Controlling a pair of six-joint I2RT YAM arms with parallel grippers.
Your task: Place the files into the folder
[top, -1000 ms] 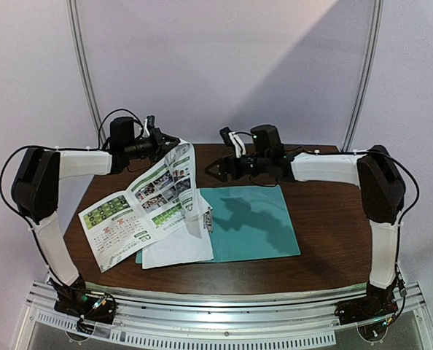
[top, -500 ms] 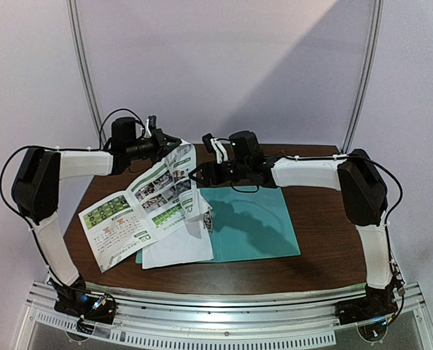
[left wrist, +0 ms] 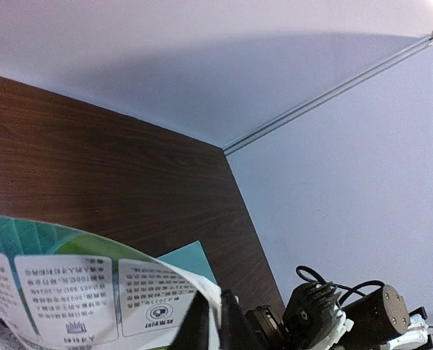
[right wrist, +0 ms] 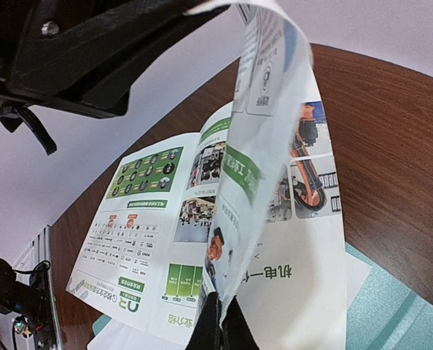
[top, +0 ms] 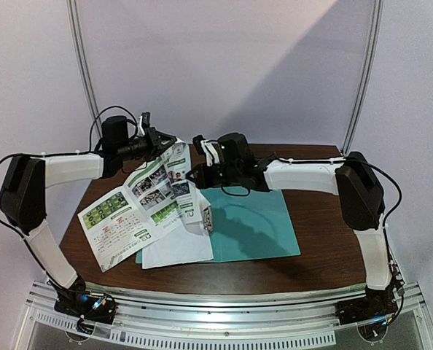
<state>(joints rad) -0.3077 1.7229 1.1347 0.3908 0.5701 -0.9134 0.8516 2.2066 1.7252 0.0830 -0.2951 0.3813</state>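
Observation:
The colourful file [top: 140, 208] [right wrist: 158, 219] is lifted at its far right corner and sags down to the table's left. That corner [left wrist: 71, 292] sits between the fingers of my left gripper [top: 167, 141] [left wrist: 215, 299]. A thin strip of paper shows between them, and whether they still press it is unclear. My right gripper [top: 194, 175] [right wrist: 221, 299] is shut on the same sheet's right edge, lower down. The white text file [top: 180, 249] [right wrist: 122, 339] lies flat beneath, overlapping the left part of the open teal folder [top: 256, 226] [left wrist: 191, 259] [right wrist: 406, 313].
A small metal clip [top: 207, 217] shows near the folder's middle fold. The brown table [top: 326, 219] ends at an aluminium rail [top: 224, 306] in front, where both arm bases stand. Two thin metal posts [top: 82, 65] rise against the back wall.
My right gripper has moved left to the colourful file's right edge and closed on it. The left arm has shifted slightly left and up with the corner.

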